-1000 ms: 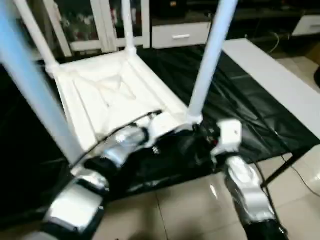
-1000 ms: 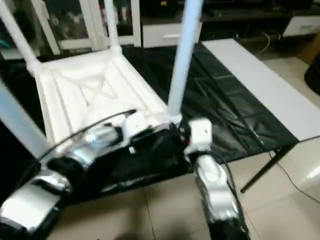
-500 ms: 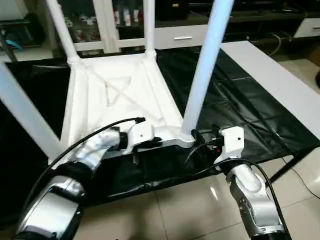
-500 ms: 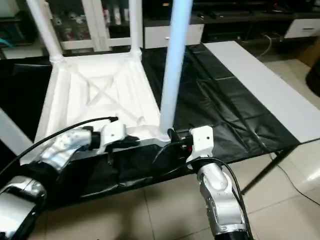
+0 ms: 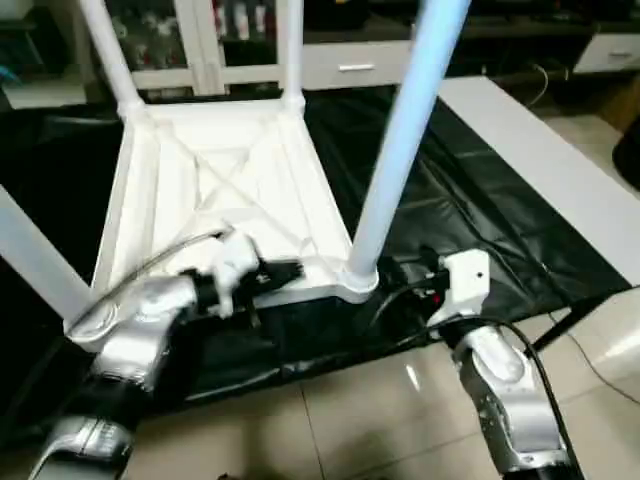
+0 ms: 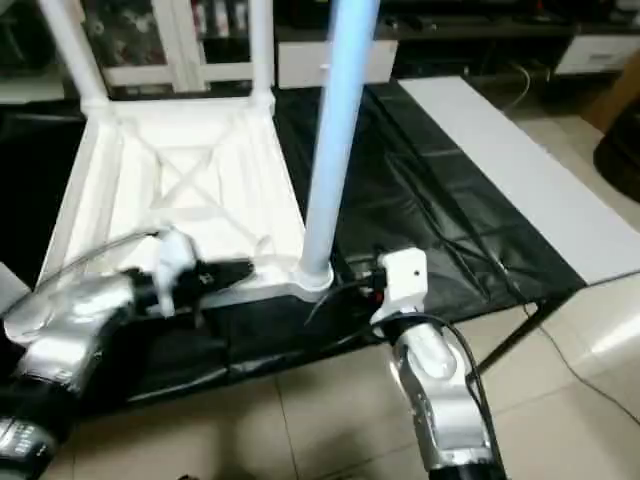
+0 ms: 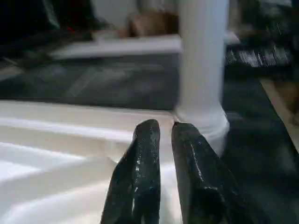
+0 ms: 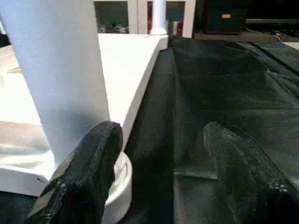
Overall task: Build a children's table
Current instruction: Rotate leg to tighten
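Note:
The children's table (image 5: 210, 200) lies upside down on a black sheet, its ribbed underside up and its white legs standing up from the corner sockets. The near right leg (image 5: 400, 150) rises from its socket (image 5: 355, 283). My left gripper (image 5: 290, 272) lies over the near rim, pointing at that socket; its fingers (image 7: 147, 140) stand a narrow gap apart with nothing between them. On the other side of the socket my right gripper (image 8: 163, 135) is open wide, one finger (image 8: 93, 158) beside the leg's base and only black sheet between the two.
The black sheet (image 5: 470, 200) covers the low work surface, which ends near me above a tiled floor (image 5: 350, 420). A long white board (image 5: 540, 170) lies along the right. A white cabinet with glass doors (image 5: 200, 40) and a drawer unit (image 5: 350, 65) stand behind.
The camera has shifted. My left gripper has drawn back a little from the near right socket along the rim, and its fingers have parted slightly. The right gripper stays open beside the leg.

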{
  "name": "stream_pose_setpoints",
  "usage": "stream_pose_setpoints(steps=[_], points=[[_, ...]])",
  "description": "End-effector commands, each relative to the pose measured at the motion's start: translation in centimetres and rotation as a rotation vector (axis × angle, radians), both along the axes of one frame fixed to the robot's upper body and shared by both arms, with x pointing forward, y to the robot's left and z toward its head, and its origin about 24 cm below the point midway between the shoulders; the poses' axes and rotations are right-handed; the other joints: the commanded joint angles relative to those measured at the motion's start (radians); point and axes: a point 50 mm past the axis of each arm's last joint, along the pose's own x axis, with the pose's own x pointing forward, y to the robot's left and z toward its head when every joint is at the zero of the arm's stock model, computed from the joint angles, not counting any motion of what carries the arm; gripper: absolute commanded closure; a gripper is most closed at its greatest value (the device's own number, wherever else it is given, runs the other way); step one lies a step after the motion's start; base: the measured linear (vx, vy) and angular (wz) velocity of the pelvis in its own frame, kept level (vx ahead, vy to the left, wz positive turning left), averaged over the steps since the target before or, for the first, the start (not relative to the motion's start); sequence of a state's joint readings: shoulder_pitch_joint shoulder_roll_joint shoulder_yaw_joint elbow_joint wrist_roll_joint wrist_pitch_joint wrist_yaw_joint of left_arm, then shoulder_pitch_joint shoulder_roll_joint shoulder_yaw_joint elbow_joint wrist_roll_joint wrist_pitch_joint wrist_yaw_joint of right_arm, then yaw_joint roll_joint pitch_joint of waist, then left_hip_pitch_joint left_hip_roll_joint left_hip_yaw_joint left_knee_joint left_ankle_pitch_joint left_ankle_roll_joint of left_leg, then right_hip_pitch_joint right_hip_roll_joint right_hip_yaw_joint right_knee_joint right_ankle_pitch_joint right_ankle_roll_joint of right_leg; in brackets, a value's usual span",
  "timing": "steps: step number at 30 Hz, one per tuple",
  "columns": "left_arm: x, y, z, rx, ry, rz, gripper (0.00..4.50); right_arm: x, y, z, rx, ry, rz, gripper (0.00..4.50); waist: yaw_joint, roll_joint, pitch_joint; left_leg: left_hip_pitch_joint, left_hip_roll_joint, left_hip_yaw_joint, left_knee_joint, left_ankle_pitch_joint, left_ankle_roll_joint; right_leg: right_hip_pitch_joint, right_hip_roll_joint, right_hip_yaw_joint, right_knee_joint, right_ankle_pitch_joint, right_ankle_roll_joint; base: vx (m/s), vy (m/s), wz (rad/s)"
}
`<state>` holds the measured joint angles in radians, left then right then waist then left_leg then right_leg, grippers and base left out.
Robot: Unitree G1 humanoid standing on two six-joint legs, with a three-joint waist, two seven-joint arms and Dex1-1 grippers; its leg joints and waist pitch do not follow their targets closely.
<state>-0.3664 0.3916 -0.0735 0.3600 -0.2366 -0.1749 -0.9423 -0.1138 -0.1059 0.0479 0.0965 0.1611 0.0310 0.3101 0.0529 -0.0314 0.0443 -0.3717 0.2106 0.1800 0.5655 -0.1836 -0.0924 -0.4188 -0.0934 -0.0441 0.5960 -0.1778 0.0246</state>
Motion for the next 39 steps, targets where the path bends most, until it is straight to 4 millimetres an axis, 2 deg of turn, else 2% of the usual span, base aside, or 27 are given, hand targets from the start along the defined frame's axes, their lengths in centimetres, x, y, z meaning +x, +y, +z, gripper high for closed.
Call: stream_pose_setpoints(steps=[1, 2, 3, 5, 6, 8, 10, 11, 14, 16, 17, 18, 19, 21, 22, 23, 24, 26, 27, 28, 29, 31, 33, 34, 37, 38, 39], points=[[-0.7, 0.6, 0.9, -0.063, -0.045, 0.093, 3.48, -0.2, 0.0, 0.6, 0.013, -0.034, 0.022, 1.37, 0.006, 0.006, -0.059, 0.013, 0.016, 0.01, -0.058, -0.154, 0.065, 0.056, -0.026, 0.029, -0.041, 0.003, -0.247, 0.0, 0.0, 0.0], [-0.7, 0.6, 0.9, -0.063, -0.045, 0.093, 3.45, -0.2, 0.0, 0.6, 0.013, -0.034, 0.022, 1.37, 0.007, 0.004, -0.055, 0.009, 0.018, 0.009, -0.061, -0.181, 0.054, 0.058, -0.029, 0.03, -0.045, -0.042, -0.232, 0.0, 0.0, 0.0], [-1.3, 0.9, 1.0, -0.07, -0.054, 0.125, 3.28, -0.3, 0.0, 0.6, 0.013, -0.035, 0.026, 1.37, 0.009, 0.002, -0.055, 0.014, 0.017, 0.01, -0.062, -0.196, 0.048, 0.055, -0.027, 0.03, -0.048, -0.07, -0.223, 0.0, 0.0, 0.0], [-2.6, 1.4, 0.9, -0.068, -0.021, 0.164, 3.09, -0.6, 0.0, 0.7, 0.013, -0.045, 0.039, 1.37, 0.01, 0.0, -0.051, 0.012, 0.019, 0.009, -0.067, -0.232, 0.032, 0.053, -0.029, 0.031, -0.055, -0.144, -0.198, 0.0, 0.0, 0.0], [-3.2, 1.6, 0.9, -0.067, -0.003, 0.176, 3.09, -0.7, -0.1, 0.9, 0.011, -0.056, 0.052, 1.37, 0.009, 0.002, -0.051, 0.013, 0.019, 0.008, -0.068, -0.241, 0.024, 0.05, -0.028, 0.034, -0.056, -0.164, -0.187, 0.0, 0.0, 0.0], [-3.8, 1.7, 1.0, -0.086, 0.004, 0.211, 3.09, -1.1, -0.1, 1.0, 0.006, -0.076, 0.078, 1.37, 0.014, -0.004, -0.049, 0.012, 0.021, 0.007, -0.069, -0.254, 0.018, 0.049, -0.025, 0.034, -0.057, -0.174, -0.172, 0.0, 0.0, 0.0], [-4.8, 2.2, 0.6, -0.127, 0.002, 0.348, 3.09, -2.0, -0.7, 1.0, -0.01, -0.101, 0.106, 1.37, 0.017, 0.003, -0.048, 0.014, 0.021, 0.005, -0.07, -0.282, 0.01, 0.046, -0.024, 0.034, -0.059, -0.192, -0.162, 0.0, 0.0, 0.0], [-5.4, 2.7, 0.1, -0.135, -0.008, 0.433, 3.09, -2.6, -1.0, 0.8, -0.021, -0.107, 0.112, 1.37, 0.02, -0.001, -0.045, 0.013, 0.022, 0.006, -0.07, -0.302, 0.009, 0.044, -0.023, 0.035, -0.064, -0.196, -0.153, 0.0, 0.0, 0.0], [-6.9, 4.1, -1.5, -0.113, 0.003, 0.686, 3.09, -3.8, -1.5, 0.3, -0.021, -0.098, 0.117, 1.37, 0.026, -0.011, -0.047, 0.01, 0.02, 0.005, -0.068, -0.318, 0.019, 0.046, -0.02, 0.035, -0.071, -0.222, -0.122, 0.0, 0.0, 0.0], [-7.8, 4.7, -2.1, -0.113, 0.017, 0.805, 3.09, -4.3, -1.3, 0.2, -0.02, -0.09, 0.127, 1.37, 0.03, -0.016, -0.043, 0.006, 0.02, 0.0, -0.072, -0.34, 0.018, 0.044, -0.021, 0.035, -0.077, -0.277, -0.097, 0.0, 0.0, 0.0], [-7.9, 4.8, -2.2, -0.113, 0.017, 0.825, 3.09, -4.4, -1.2, 0.2, -0.019, -0.089, 0.13, 1.37, 0.031, -0.015, -0.044, 0.008, 0.021, -0.001, -0.073, -0.345, 0.016, 0.043, -0.02, 0.034, -0.079, -0.284, -0.094, 0.0, 0.0, 0.0], [-8.4, 5.1, -2.6, -0.106, 0.026, 0.879, 3.09, -4.6, -0.9, 0.3, -0.007, -0.085, 0.143, 1.37, 0.034, -0.02, -0.041, 0.01, 0.02, -0.003, -0.074, -0.363, 0.014, 0.039, -0.019, 0.034, -0.082, -0.31, -0.082, 0.0, 0.0, 0.0], [-8.9, 5.2, -2.9, -0.111, 0.037, 0.93, 3.09, -4.8, -0.5, 0.3, -0.007, -0.084, 0.157, 1.37, 0.037, -0.025, -0.041, 0.007, 0.021, -0.005, -0.074, -0.369, 0.012, 0.04, -0.02, 0.035, -0.081, -0.31, -0.073, 0.0, 0.0, 0.0], [-9.6, 5.3, -2.7, -0.121, 0.006, 0.954, 3.09, -4.9, -0.4, 0.2, -0.012, -0.088, 0.162, 1.37, 0.039, -0.031, -0.039, 0.009, 0.018, -0.006, -0.075, -0.396, 0.01, 0.035, -0.019, 0.034, -0.089, -0.357, -0.055, 0.0, 0.0, 0.0], [-9.9, 5.3, -2.5, -0.121, -0.021, 0.953, 3.09, -4.9, -0.4, 0.2, -0.013, -0.091, 0.161, 1.37, 0.043, -0.029, -0.041, 0.012, 0.019, -0.009, -0.074, -0.402, 0.01, 0.032, -0.019, 0.035, -0.09, -0.352, -0.051, 0.0, 0.0, 0.0], [-10.5, 5.3, -2.2, -0.158, -0.049, 0.991, 2.92, -4.8, -0.4, 0.2, 0.014, -0.09, 0.147, 1.19, 0.042, -0.034, -0.04, 0.008, 0.019, -0.01, -0.076, -0.405, 0.009, 0.034, -0.019, 0.035, -0.089, -0.352, -0.047, 0.0, 0.0, 0.0], [-11.1, 5.4, -1.8, -0.193, -0.081, 1.028, 2.82, -4.7, -0.5, 0.2, 0.024, -0.09, 0.132, 1.09, 0.043, -0.033, -0.04, 0.007, 0.02, -0.013, -0.078, -0.421, 0.002, 0.035, -0.02, 0.033, -0.089, -0.352, -0.049, 0.0, 0.0, 0.0], [-12.2, 5.3, -1.3, -0.215, -0.132, 1.091, 2.76, -4.5, -0.6, 0.2, 0.044, -0.094, 0.12, 1.02, 0.041, -0.044, -0.04, 0.005, 0.022, -0.014, -0.079, -0.441, 0.001, 0.036, -0.019, 0.032, -0.089, -0.351, -0.049, 0.0, 0.0, 0.0], [-12.4, 5.2, -1.2, -0.208, -0.146, 1.1, 2.7, -4.5, -0.5, 0.2, 0.048, -0.097, 0.123, 0.97, 0.043, -0.045, -0.04, 0.007, 0.021, -0.015, -0.078, -0.461, 0.0, 0.033, -0.019, 0.032, -0.092, -0.368, -0.039, 0.0, 0.0, 0.0], [-12.7, 5.2, -1.0, -0.204, -0.166, 1.127, 2.57, -4.4, -0.5, 0.3, 0.054, -0.104, 0.112, 0.76, 0.043, -0.052, -0.041, 0.01, 0.02, -0.014, -0.075, -0.467, 0.004, 0.03, -0.016, 0.032, -0.094, -0.369, -0.028, 0.0, 0.0, 0.0], [-12.9, 5.3, -0.8, -0.203, -0.178, 1.145, 2.57, -4.4, -0.5, 0.4, 0.057, -0.109, 0.104, 0.76, 0.045, -0.046, -0.04, 0.01, 0.02, -0.016, -0.077, -0.472, 0.002, 0.029, -0.017, 0.033, -0.092, -0.369, -0.026, 0.0, 0.0, 0.0], [-13.6, 6.2, -0.7, -0.167, -0.203, 1.241, 2.28, -4.0, -0.6, 0.9, 0.051, -0.149, 0.067, 0.48, 0.048, -0.054, -0.039, 0.006, 0.019, -0.017, -0.076, -0.471, -0.001, 0.03, -0.017, 0.031, -0.093, -0.375, -0.015, 0.0, 0.0, 0.0], [-13.8, 6.7, -0.5, -0.159, -0.215, 1.265, 2.18, -3.8, -0.6, 1.2, 0.05, -0.171, 0.047, 0.33, 0.047, -0.052, -0.038, 0.006, 0.017, -0.019, -0.078, -0.477, -0.005, 0.029, -0.017, 0.03, -0.095, -0.391, -0.007, 0.0, 0.0, 0.0], [-13.8, 6.8, -0.4, -0.158, -0.215, 1.265, 2.06, -3.7, -0.6, 1.2, 0.051, -0.176, 0.043, 0.22, 0.046, -0.054, -0.04, 0.011, 0.015, -0.021, -0.076, -0.492, -0.01, 0.026, -0.016, 0.029, -0.097, -0.414, 0.004, 0.0, 0.0, 0.0], [-13.1, 7.1, 0.2, -0.126, -0.238, 1.226, 1.88, -3.5, -0.5, 1.6, 0.076, -0.196, 0.038, 0.13, 0.048, -0.053, -0.04, 0.016, 0.014, -0.022, -0.076, -0.514, -0.011, 0.02, -0.014, 0.03, -0.098, -0.418, 0.004, 0.0, 0.0, 0.0], [-12.5, 7.3, 0.6, -0.129, -0.243, 1.214, 1.85, -3.4, -0.4, 1.6, 0.082, -0.196, 0.044, 0.06, 0.047, -0.057, -0.038, 0.013, 0.015, -0.024, -0.078, -0.518, -0.013, 0.023, -0.013, 0.029, -0.096, -0.411, 0.0, 0.0, 0.0, 0.0], [-12.1, 7.4, 1.0, -0.134, -0.246, 1.209, 1.63, -3.4, -0.3, 1.6, 0.085, -0.196, 0.049, 0.0, 0.051, -0.055, -0.04, 0.018, 0.015, -0.025, -0.077, -0.524, -0.019, 0.021, -0.014, 0.028, -0.095, -0.411, -0.004, 0.0, 0.0, 0.0]])
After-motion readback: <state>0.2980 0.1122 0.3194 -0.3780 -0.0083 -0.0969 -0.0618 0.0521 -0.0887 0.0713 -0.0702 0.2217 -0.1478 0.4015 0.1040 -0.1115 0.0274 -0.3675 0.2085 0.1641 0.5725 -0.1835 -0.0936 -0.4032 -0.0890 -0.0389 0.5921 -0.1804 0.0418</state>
